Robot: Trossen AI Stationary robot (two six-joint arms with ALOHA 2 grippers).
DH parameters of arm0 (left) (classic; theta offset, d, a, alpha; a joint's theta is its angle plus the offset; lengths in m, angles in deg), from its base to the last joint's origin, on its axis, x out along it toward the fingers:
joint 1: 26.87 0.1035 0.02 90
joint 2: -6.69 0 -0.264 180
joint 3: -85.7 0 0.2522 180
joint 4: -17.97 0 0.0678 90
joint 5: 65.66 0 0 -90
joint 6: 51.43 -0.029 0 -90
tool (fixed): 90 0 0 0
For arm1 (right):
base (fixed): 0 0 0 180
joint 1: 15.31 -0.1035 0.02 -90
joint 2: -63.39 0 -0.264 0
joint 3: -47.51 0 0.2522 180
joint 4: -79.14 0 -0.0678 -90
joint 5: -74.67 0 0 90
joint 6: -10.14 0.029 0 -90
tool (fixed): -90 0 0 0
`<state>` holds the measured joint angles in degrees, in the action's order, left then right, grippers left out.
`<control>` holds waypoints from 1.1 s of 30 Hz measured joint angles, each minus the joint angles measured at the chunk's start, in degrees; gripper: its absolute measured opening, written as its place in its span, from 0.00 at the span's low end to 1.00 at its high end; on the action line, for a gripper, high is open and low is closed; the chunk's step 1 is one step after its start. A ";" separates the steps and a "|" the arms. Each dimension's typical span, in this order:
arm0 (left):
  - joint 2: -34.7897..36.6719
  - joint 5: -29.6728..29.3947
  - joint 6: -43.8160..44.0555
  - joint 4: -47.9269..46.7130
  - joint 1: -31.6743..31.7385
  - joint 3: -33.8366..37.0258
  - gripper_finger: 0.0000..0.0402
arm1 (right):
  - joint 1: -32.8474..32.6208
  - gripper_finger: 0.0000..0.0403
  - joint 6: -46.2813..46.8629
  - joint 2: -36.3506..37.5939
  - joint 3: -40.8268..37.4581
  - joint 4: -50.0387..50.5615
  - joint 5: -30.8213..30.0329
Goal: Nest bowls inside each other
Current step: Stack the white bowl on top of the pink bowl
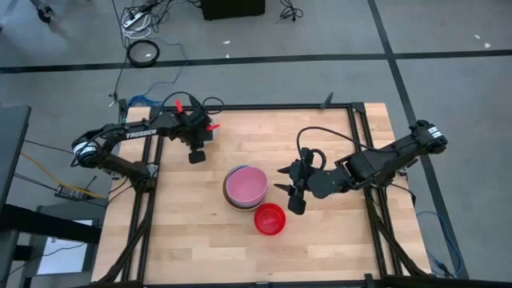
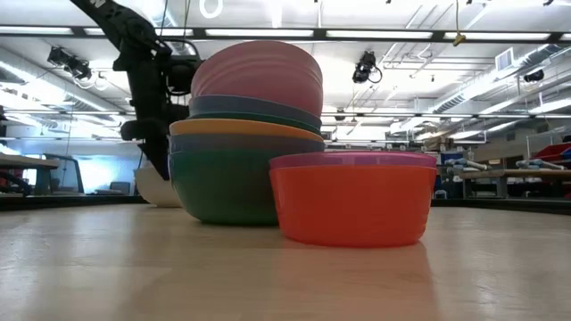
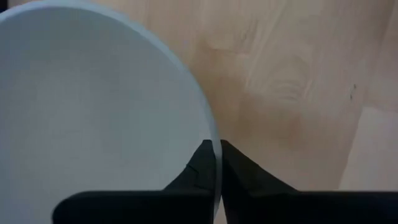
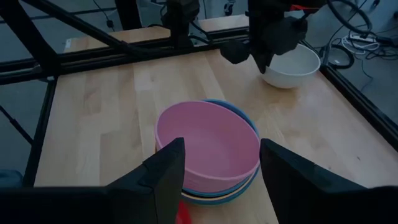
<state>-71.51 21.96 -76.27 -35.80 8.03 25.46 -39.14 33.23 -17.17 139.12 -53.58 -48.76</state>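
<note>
Here the left pincer [image 3: 214,163] pinches the white bowl's [image 3: 93,93] rim; right pincer [image 4: 221,165] gapes empty.

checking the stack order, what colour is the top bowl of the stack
Pink: the top bowl shows best in the right wrist view.

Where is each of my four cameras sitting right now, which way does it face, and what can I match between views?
High: overhead, straight down on the table; both arms show, right gripper open beside the pink-topped stack.
Low: table level, facing the room; red bowl nearest, left arm behind.
Left wrist: left gripper, fingers shut on the white bowl rim.
Right wrist: over its spread fingers toward the stack.
Shared: the stack, and the white bowl, appear in the low and right wrist views.
</note>
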 joint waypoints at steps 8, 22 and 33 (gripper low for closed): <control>1.99 -0.20 3.85 -3.75 -2.33 -3.94 0.02 | 0.05 0.48 0.26 0.00 0.00 0.05 0.02; 8.59 18.71 14.69 -5.31 -19.60 -18.72 0.02 | 1.09 0.48 -0.17 0.00 0.00 0.25 0.02; 8.15 18.57 25.01 2.58 -36.26 -18.99 0.02 | 1.09 0.48 -0.15 0.00 0.00 0.36 0.02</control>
<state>-63.35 40.53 -51.27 -33.22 -28.23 6.46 -38.05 33.08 -17.17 139.12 -53.22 -48.74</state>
